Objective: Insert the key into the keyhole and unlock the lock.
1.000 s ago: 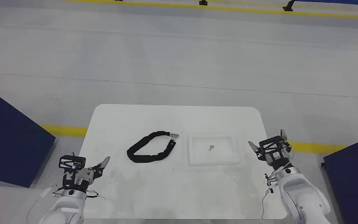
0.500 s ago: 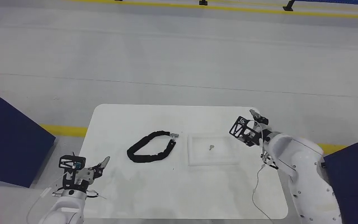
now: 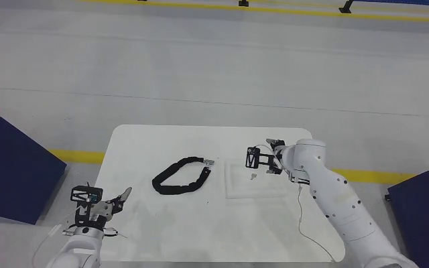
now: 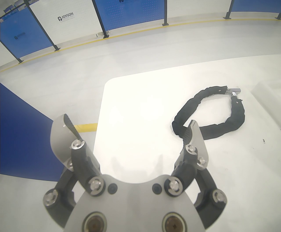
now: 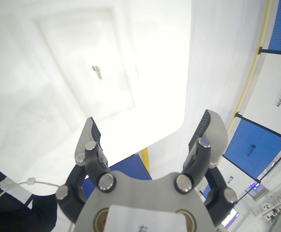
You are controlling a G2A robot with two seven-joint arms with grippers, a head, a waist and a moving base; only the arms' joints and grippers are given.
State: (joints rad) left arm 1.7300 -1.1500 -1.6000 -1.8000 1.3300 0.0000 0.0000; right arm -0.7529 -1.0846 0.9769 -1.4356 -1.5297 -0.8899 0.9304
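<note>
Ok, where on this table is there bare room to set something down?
The near half of the table, in front of the chain lock and tray, is bare, as is the far strip behind them. The middle is crowded: lock and tray lie close, with the right gripper at the tray's far edge.

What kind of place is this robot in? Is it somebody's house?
Not a house. It looks like a big factory hall or robot test area: a wide grey floor with yellow lines, blue and white barrier panels on posts, and one white table holding a chain lock.
</note>
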